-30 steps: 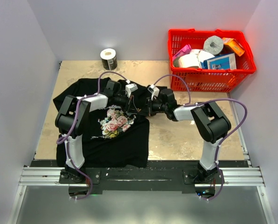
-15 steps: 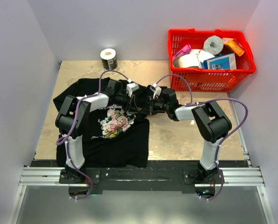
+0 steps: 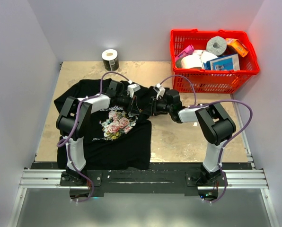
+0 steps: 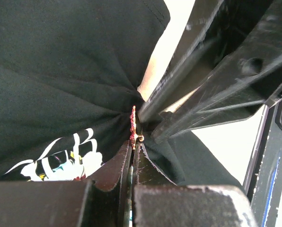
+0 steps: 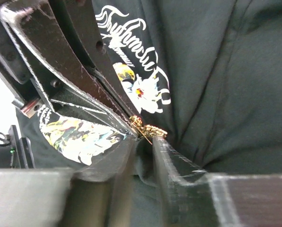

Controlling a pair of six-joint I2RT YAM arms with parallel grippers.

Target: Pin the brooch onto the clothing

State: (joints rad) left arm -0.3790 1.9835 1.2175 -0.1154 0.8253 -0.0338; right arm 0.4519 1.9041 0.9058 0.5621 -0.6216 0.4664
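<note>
L pincer (image 4: 133, 147) is nearly closed, tips clamped on the brooch (image 4: 134, 126). In the left wrist view the brooch stands edge-on at frame centre, against a bunched fold of the black T-shirt (image 4: 60, 71). R pincer (image 5: 143, 142) shows a narrow gap w/ that fold loose in it, just beside the brooch. Top view: I see both meeting tip to tip mid-frame at the shirt's right edge, on the counter (image 3: 188, 137).

The left arm (image 3: 97, 101) and right arm (image 3: 190, 113) wore white shells between bulky black joints, with purple cables (image 3: 111, 74) looping behind scuffed matte-black fingers (image 4: 108, 175) and small white blocks (image 3: 133, 88) just above them.
</note>
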